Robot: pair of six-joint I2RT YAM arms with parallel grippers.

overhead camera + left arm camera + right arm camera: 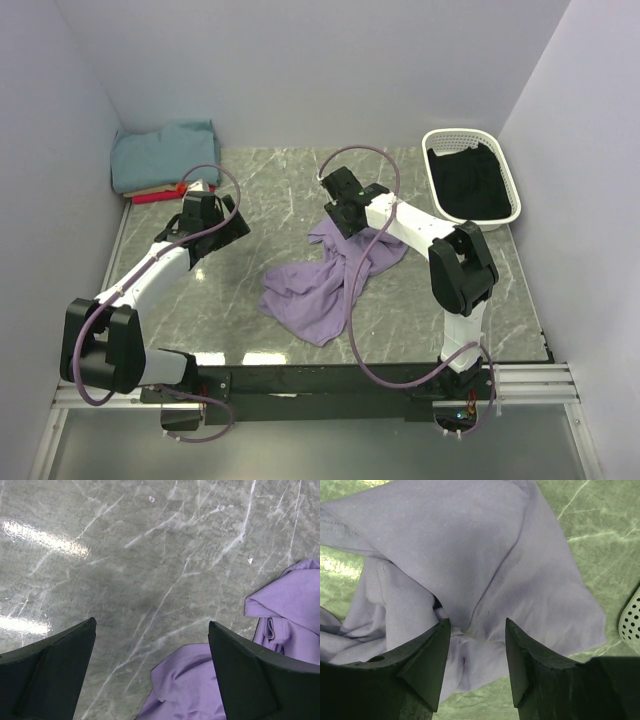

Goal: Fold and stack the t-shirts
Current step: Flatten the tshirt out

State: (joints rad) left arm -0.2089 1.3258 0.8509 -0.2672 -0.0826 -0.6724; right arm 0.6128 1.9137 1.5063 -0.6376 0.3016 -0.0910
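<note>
A crumpled lavender t-shirt (320, 280) lies in the middle of the marble table. My right gripper (345, 215) hovers over its far end. In the right wrist view the right gripper (477, 622) stands open, its two fingers straddling a fold of the lavender t-shirt (470, 555) without pinching it. My left gripper (212, 215) is wide open over bare table to the left of the shirt. In the left wrist view the left gripper (151, 625) has the shirt's edge (190, 690) just below and to the right. Folded teal (165, 155), tan (160, 189) and red (155, 197) t-shirts are stacked at the back left corner.
A white perforated basket (510, 180) holding dark cloth (468, 180) stands at the back right; its wall (630, 622) shows at the right edge of the right wrist view. White walls close in the table on three sides. Purple cables loop above both arms.
</note>
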